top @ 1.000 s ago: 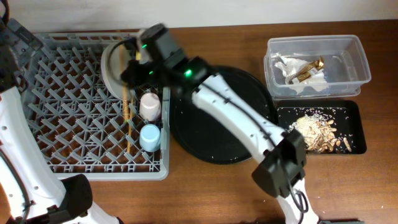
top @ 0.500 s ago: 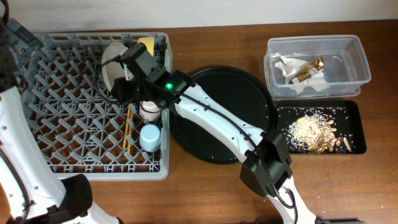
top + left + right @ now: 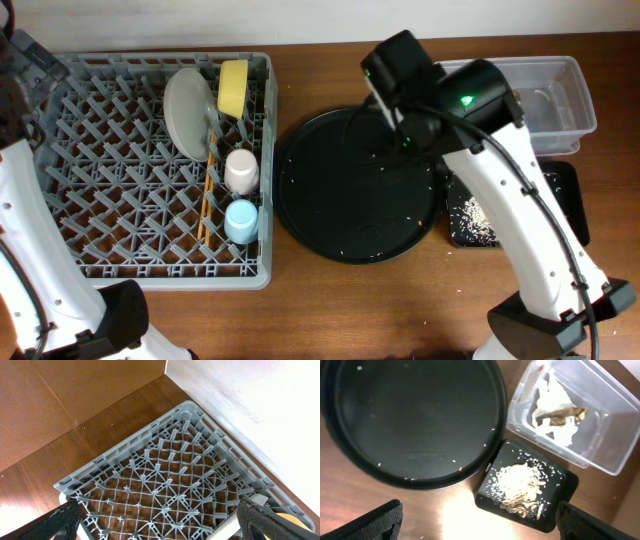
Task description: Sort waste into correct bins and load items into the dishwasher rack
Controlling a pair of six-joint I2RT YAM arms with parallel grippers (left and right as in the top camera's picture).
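Observation:
The grey dishwasher rack (image 3: 110,180) fills the left of the table. In it stand the pale plate (image 3: 188,98), the yellow bowl (image 3: 233,87), the pink cup (image 3: 241,170), the blue cup (image 3: 241,220) and the chopsticks (image 3: 207,205). My right gripper (image 3: 480,527) is open and holds nothing, high above the wood between the round black tray (image 3: 410,420) and the black bin (image 3: 555,510) of rice and scraps (image 3: 520,485). The clear tub (image 3: 600,435) holds napkins (image 3: 550,402) and the wrapper (image 3: 567,414). My left gripper (image 3: 160,527) hangs open over the rack (image 3: 165,480), holding nothing.
My right arm (image 3: 500,170) crosses above the round black tray (image 3: 340,190) and hides part of the clear tub (image 3: 560,95) and the black bin (image 3: 465,215). A few rice grains lie on the round tray. A pale wall runs behind the rack.
My right arm has swung from the rack's far corner rightward to above the round tray, and its gripper has opened. The yellow bowl now stands in the rack beside the plate.

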